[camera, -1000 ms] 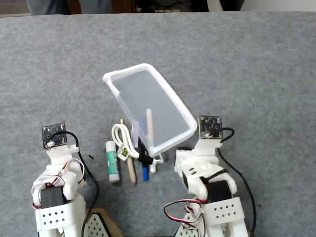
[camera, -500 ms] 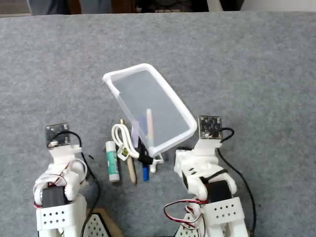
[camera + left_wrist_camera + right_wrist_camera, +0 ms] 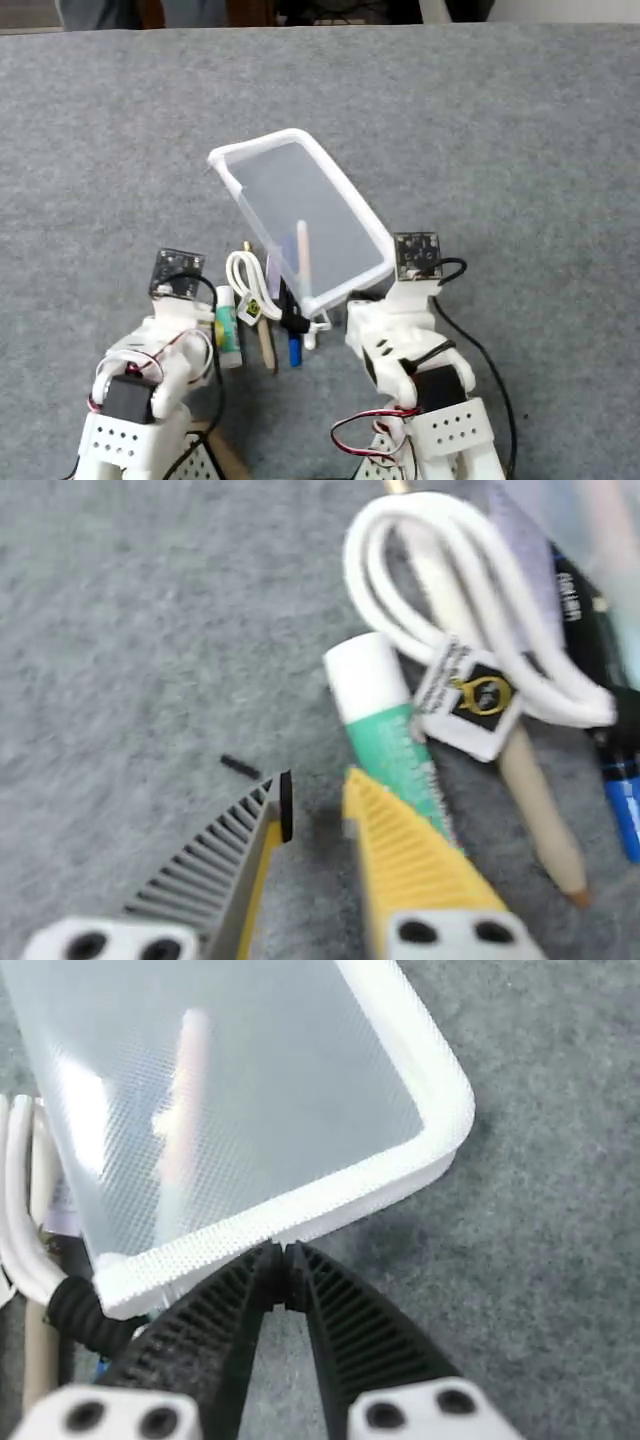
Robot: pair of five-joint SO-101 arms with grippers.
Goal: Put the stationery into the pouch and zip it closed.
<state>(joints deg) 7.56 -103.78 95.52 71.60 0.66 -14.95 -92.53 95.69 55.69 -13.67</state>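
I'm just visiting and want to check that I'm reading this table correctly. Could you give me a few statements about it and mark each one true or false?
1. The glue stick is inside the pouch. False: it lies on the table, outside the pouch.
2. The left jaws hold nothing. True.
3. The right jaws are wide open. False: they are closed at the pouch's edge.
4. The white cord lies next to the glue stick. True.
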